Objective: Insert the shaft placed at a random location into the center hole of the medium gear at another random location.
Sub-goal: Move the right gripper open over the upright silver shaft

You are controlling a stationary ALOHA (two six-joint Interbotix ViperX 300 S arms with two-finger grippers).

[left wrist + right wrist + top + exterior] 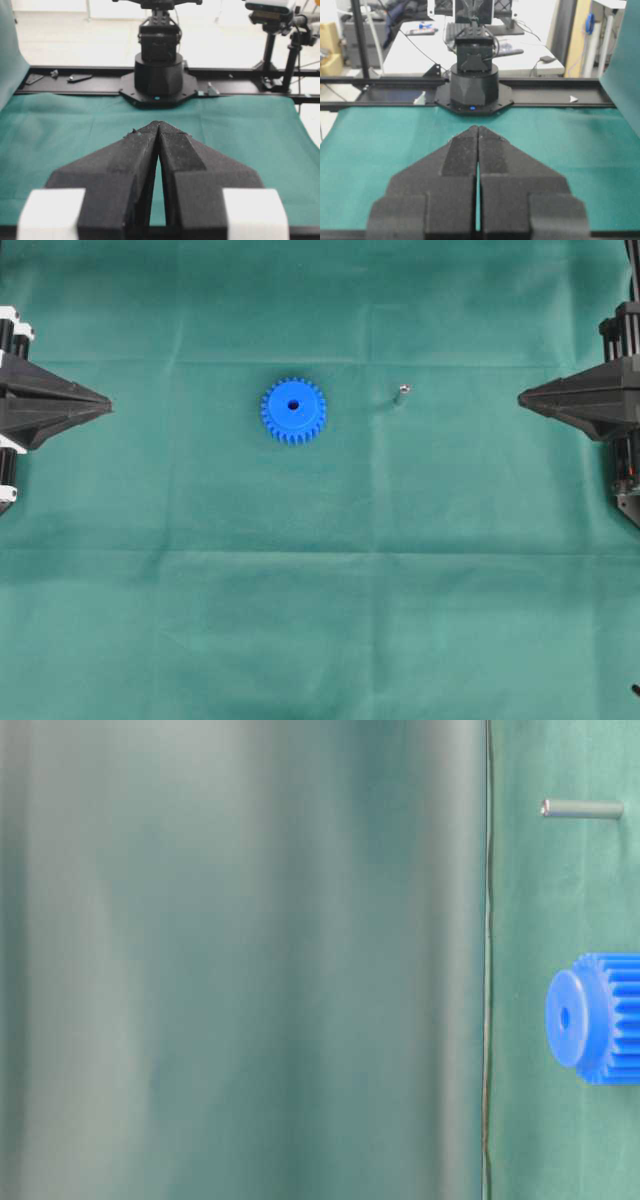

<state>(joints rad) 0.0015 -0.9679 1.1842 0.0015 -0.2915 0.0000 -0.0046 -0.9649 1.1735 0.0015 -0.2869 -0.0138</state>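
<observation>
The medium gear [293,410] is bright blue and lies flat on the green cloth, left of the middle; its dark center hole [293,405] faces up. The shaft [402,393], a tiny silver pin, stands on the cloth to the gear's right. In the table-level view the gear [598,1018], its center hole [564,1017] and the shaft [582,809] show at the right edge. My left gripper [108,405] rests at the far left, shut and empty. My right gripper [522,397] sits at the far right, also shut on nothing. Both wrist views, left gripper [158,123] and right gripper [478,127], show tips touching.
Green cloth [320,590] covers the whole table. The opposite arm's base [157,80] stands at the far table edge in the left wrist view, and the other base [473,85] in the right wrist view. A blurred green surface fills the left of the table-level view.
</observation>
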